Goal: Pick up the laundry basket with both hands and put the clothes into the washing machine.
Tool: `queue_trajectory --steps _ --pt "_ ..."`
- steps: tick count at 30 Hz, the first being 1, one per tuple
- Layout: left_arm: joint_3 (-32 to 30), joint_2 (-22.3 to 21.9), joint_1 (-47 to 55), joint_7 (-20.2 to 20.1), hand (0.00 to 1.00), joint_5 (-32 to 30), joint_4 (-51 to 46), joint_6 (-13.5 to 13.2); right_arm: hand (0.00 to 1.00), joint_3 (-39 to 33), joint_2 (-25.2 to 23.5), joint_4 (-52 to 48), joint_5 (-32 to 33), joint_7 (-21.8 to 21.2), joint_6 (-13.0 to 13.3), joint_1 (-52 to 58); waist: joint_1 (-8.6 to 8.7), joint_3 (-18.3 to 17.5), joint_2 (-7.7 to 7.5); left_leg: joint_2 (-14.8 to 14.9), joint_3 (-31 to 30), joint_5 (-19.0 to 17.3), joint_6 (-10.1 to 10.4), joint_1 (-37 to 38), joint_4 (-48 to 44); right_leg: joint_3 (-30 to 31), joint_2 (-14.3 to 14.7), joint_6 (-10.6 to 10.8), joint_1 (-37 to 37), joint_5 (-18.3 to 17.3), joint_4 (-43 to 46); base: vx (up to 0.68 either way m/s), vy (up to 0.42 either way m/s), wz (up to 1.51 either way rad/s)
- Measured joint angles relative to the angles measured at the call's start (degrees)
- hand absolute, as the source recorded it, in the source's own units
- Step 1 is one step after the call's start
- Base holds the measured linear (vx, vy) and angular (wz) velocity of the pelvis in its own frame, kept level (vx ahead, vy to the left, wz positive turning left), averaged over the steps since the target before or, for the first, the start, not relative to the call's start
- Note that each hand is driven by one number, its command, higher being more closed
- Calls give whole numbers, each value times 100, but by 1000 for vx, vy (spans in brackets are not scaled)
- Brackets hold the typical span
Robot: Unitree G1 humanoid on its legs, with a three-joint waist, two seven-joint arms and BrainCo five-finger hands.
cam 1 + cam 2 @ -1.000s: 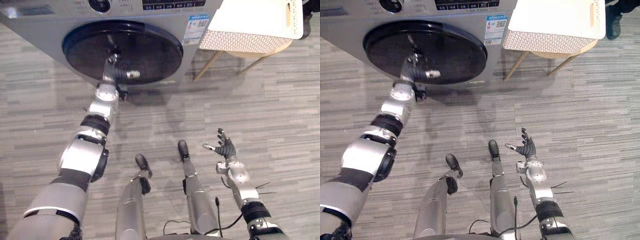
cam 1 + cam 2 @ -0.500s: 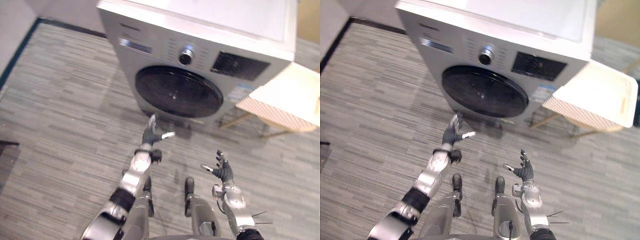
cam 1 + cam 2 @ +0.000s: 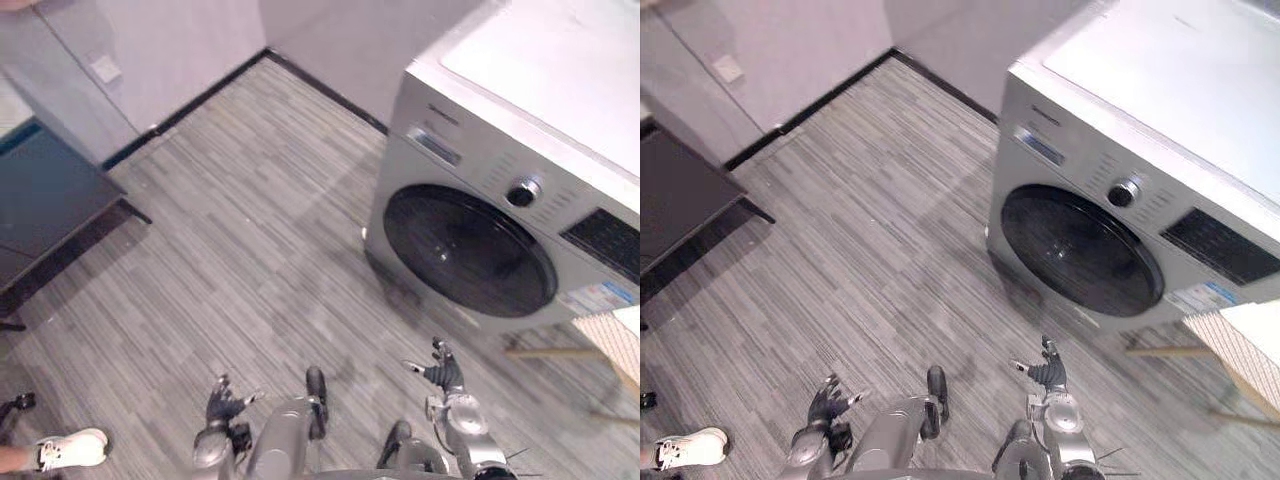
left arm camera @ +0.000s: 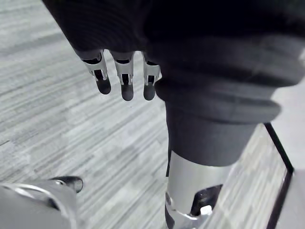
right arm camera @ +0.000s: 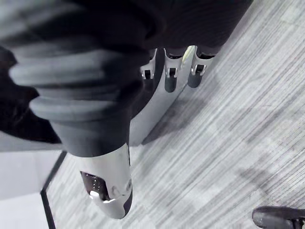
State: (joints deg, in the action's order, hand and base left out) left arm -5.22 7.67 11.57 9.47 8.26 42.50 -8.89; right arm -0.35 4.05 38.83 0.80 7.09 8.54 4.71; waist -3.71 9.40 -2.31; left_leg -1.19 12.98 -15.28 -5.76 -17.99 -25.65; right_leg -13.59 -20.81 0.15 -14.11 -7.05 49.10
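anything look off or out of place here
Nothing spilled or damaged. The washing machine door is shut, and both the left hand and right hand are open and empty, away from the laundry basket.

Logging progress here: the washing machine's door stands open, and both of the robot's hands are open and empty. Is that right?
Not quite. The washing machine has its round dark door shut, flush with the front, as the left eye view shows. The rest holds: the left hand and the right hand are open and empty.
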Motion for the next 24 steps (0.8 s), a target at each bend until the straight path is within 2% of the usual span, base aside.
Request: queue_trajectory --steps 1,2,3,5,6,7,8,9,10,11,12,13,14,15,16,17,19,20,21,22,23,24 --pt "4 43 -76 63 0 1 -117 -6 0 67 -46 -1 -34 -16 -1 23 6 -10 -20 -67 -295 -59 -91 82 -11 516 235 228 -419 -82 765 468 120 117" --pt "4 39 -174 87 0 3 -216 -8 0 85 -106 -55 -45 -65 -3 22 40 -31 -76 -156 -597 -73 -152 202 65 748 578 224 -757 -481 1227 375 40 114" --pt "3 30 -249 95 0 3 -250 -10 0 87 -127 -135 -44 -80 -7 28 82 -30 -84 -213 -756 -81 -164 300 138 756 706 189 -879 -632 1268 381 4 123" --pt "16 -120 -474 119 0 4 -294 -39 0 87 -121 -515 -38 -91 11 47 214 -21 -83 -453 -1310 -123 -210 721 393 789 1103 243 -1273 -971 824 456 -23 145" --pt "16 -243 -586 146 0 5 -375 -52 0 84 -107 -679 -25 -98 19 86 326 -24 -71 -580 -1685 -140 -199 935 487 932 1277 337 -1518 -1002 206 450 -41 162" --pt "19 -297 -636 159 0 4 -377 -59 0 79 -91 -747 -13 -103 32 86 393 -23 -55 -614 -1853 -172 -211 1022 504 1034 1362 379 -1612 -977 -195 482 -83 195" --pt "66 -321 -759 181 0 4 -355 -93 0 82 -58 -756 14 -115 40 132 495 -33 -74 -740 -2297 -268 -135 1184 546 1456 1527 553 -1706 -832 -1108 486 -153 196" --pt "81 -309 -816 182 0 3 -330 -116 0 86 -30 -701 36 -117 39 154 594 -41 -91 -813 -2614 -386 -32 1317 522 1752 1576 591 -1726 -615 -1653 640 -247 241" --pt "78 -310 -797 184 0 1 -314 -159 0 95 -14 -540 88 -121 2 201 619 -102 -137 -773 -2917 -631 224 1660 434 1800 1571 504 -1635 213 -1942 592 -266 180" --pt "59 -343 -789 185 0 -1 -292 -161 0 143 -22 -518 88 -124 -5 279 612 -110 -34 -711 -2935 -666 297 1726 295 1659 1558 344 -1566 206 -1828 666 -237 134" --pt "-11 -468 -759 192 0 -2 -364 -163 0 218 49 -511 86 -130 -5 208 521 -124 187 -517 -2632 -472 681 1391 -463 1350 1636 167 -1361 85 -1880 538 -166 56" --pt "-36 -498 -728 192 0 -1 -380 -162 0 260 89 -523 87 -133 -5 171 511 -121 231 -453 -2417 -254 966 1172 -931 1259 1673 112 -1211 30 -2003 633 -200 37" --pt "-171 -617 -628 188 0 1 -424 -159 0 399 136 -611 88 -152 -6 150 459 -114 338 -216 -1901 513 1032 712 -2016 1159 1792 16 -772 -18 -2374 614 -206 4" --pt "-212 -680 -526 191 0 3 -538 -160 0 511 89 -640 88 -163 -3 139 318 -103 333 126 -1498 535 975 427 -2684 1157 1892 -86 -396 -63 -2619 715 -230 -4" --pt "-175 -710 -471 175 0 2 -652 -159 0 534 62 -644 86 -173 -3 133 268 -91 304 511 -1062 409 840 252 -3112 1097 1965 -179 91 -114 -2871 680 -188 2" --pt "-151 -742 -437 167 0 2 -728 -158 0 536 10 -651 87 -173 -2 110 245 -96 265 706 -822 358 857 157 -3164 1043 1961 -219 383 -138 -3008 528 -150 19" --pt "-140 -749 -411 169 0 1 -958 -164 0 463 -9 -653 84 -156 4 -25 236 -80 175 977 -354 285 859 -122 -2663 1023 1902 -227 879 -144 -3307 435 -81 10" --pt "-140 -745 -426 167 0 1 -981 -164 0 420 -3 -655 85 -141 5 -57 237 -83 167 992 -274 286 860 -187 -2364 994 1870 -226 974 -145 -3390 378 -32 4" --pt "-136 -747 -493 161 0 0 -982 -167 0 258 12 -651 84 -100 6 -108 238 -51 133 954 -97 314 898 -278 -1460 899 1838 -199 1139 -158 -3494 409 21 15" --pt "-126 -734 -531 140 0 -1 -962 -167 0 77 19 -647 83 -82 4 -143 237 -103 244 805 -112 621 974 -207 -114 861 1820 -41 1276 -256 -3483 333 56 19" --pt "-105 -727 -525 106 0 -3 -955 -168 0 5 63 -639 83 -78 2 -115 240 -137 300 737 -184 1129 883 -110 567 858 1876 63 1333 -330 -3466 419 118 7" --pt "-45 -682 -477 52 0 -9 -924 -182 0 -118 187 -582 75 -73 0 -82 243 -166 476 770 -332 2228 476 -18 1163 899 2107 175 1449 -552 -3350 226 88 -2"
